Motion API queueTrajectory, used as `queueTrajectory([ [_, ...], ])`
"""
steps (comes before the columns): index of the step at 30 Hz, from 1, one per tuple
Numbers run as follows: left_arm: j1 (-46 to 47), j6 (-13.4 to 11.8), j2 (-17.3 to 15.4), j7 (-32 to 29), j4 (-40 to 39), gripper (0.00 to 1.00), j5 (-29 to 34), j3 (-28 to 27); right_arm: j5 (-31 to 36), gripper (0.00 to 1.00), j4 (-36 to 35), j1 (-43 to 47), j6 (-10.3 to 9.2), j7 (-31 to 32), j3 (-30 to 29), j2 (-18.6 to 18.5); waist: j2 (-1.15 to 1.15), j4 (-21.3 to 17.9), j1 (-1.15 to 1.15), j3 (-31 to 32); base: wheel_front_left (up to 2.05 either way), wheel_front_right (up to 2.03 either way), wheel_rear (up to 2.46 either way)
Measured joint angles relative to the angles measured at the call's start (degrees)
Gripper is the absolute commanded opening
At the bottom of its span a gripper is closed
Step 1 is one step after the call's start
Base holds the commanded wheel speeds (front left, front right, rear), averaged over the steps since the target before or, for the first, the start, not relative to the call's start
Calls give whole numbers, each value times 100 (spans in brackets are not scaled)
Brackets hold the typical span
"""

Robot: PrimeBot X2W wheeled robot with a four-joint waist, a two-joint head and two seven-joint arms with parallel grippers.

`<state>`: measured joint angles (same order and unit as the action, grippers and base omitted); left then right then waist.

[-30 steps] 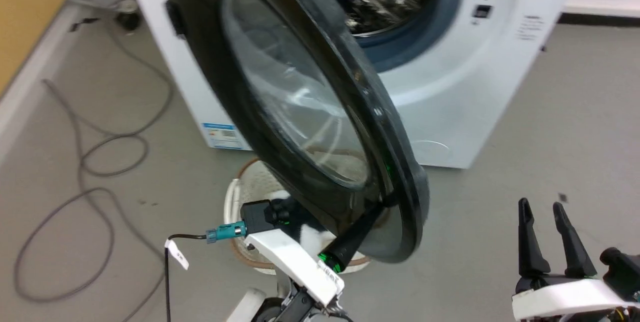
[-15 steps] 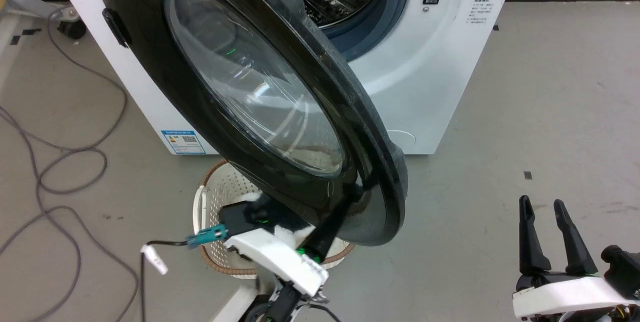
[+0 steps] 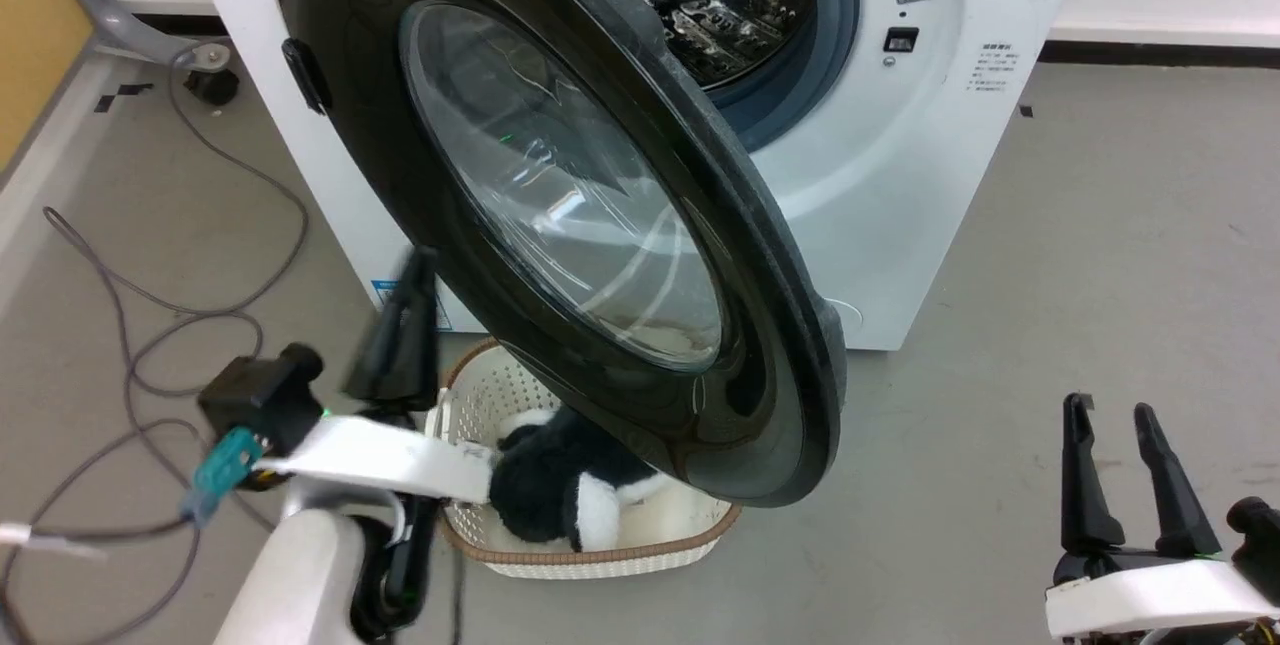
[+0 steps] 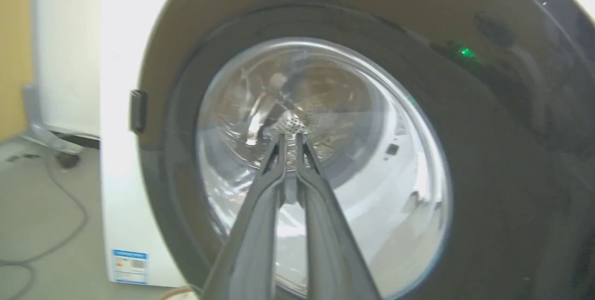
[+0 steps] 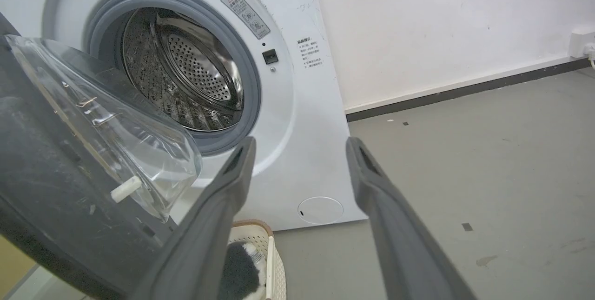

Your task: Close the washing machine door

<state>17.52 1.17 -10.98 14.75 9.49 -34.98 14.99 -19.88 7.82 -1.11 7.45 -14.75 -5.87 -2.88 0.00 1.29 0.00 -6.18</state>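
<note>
On the head view I see my left gripper [image 3: 418, 270], blurred, beside the left of the washing machine door [image 3: 560, 205]. The door stands half open off the washing machine [image 3: 900, 175]. My right gripper [image 3: 1110, 407] is spread and empty, with the door well to its left.

On the left wrist view the fingers are pinched nearly together, grasping nothing, with the door glass straight ahead.

On the right wrist view the steel drum [image 5: 186, 72] lies ahead-left.

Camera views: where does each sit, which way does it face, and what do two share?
Head view: on the robot's head, looking down at the open washing machine door; left gripper lower left, right gripper lower right.
Left wrist view: on the left arm, facing the door's glass along its gripper.
Right wrist view: on the right arm, facing the drum past its open gripper.
Shared: head and right wrist both show the basket.
</note>
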Motion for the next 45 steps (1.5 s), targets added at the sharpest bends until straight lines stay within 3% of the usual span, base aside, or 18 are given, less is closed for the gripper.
queueTrajectory([
  [1,-179,-261,75,0,-297,100,932,-318,26,100,-23,1,-1,0,-31,-1,0,29,0,31,0,0,0],
  [5,-518,-740,77,0,-686,100,2260,-668,114,100,-113,1,-1,0,-120,0,0,64,0,92,0,0,0],
  [8,-794,-1073,71,0,-849,100,2854,-786,356,100,-300,1,-1,0,-135,0,0,95,0,131,0,0,0],
  [11,-1048,-1239,121,0,-944,100,3042,-851,481,100,-537,-4,0,0,-143,0,0,139,0,162,0,0,0],
  [16,-1344,-1285,215,0,-951,100,3104,-870,538,100,-945,-94,-1,0,-170,0,0,208,0,190,0,0,0],
  [17,-1386,-1285,236,0,-946,100,3109,-875,538,92,-1070,-153,-1,0,-162,-1,0,226,0,195,0,0,0],
  [18,-1415,-1284,253,0,-936,100,3129,-875,538,40,-1216,-220,-1,0,-146,0,0,245,0,202,0,0,0],
  [19,-1435,-1281,269,0,-928,100,3136,-871,532,4,-1373,-302,-1,0,-126,0,0,267,0,212,0,0,0],
  [20,-1449,-1274,283,0,-913,100,3137,-871,514,0,-1526,-381,-1,0,-71,-3,0,289,0,223,0,0,0],
  [26,-1549,-1173,360,0,-793,100,3126,-891,358,0,-2336,-773,-1,-2,626,-2,0,385,0,303,0,0,0],
  [33,-1632,-1059,475,0,-713,100,3092,-967,479,0,-2817,-907,0,-5,1892,-149,0,461,0,390,0,0,0],
  [40,-1696,-1006,556,0,-702,100,3093,-1018,726,0,-2754,-887,0,-7,3133,-790,0,466,0,444,0,0,0],
  [45,-1698,-1000,615,0,-714,100,3126,-1039,1051,0,-2426,-740,1,-5,3488,-979,0,463,0,411,0,0,0],
])
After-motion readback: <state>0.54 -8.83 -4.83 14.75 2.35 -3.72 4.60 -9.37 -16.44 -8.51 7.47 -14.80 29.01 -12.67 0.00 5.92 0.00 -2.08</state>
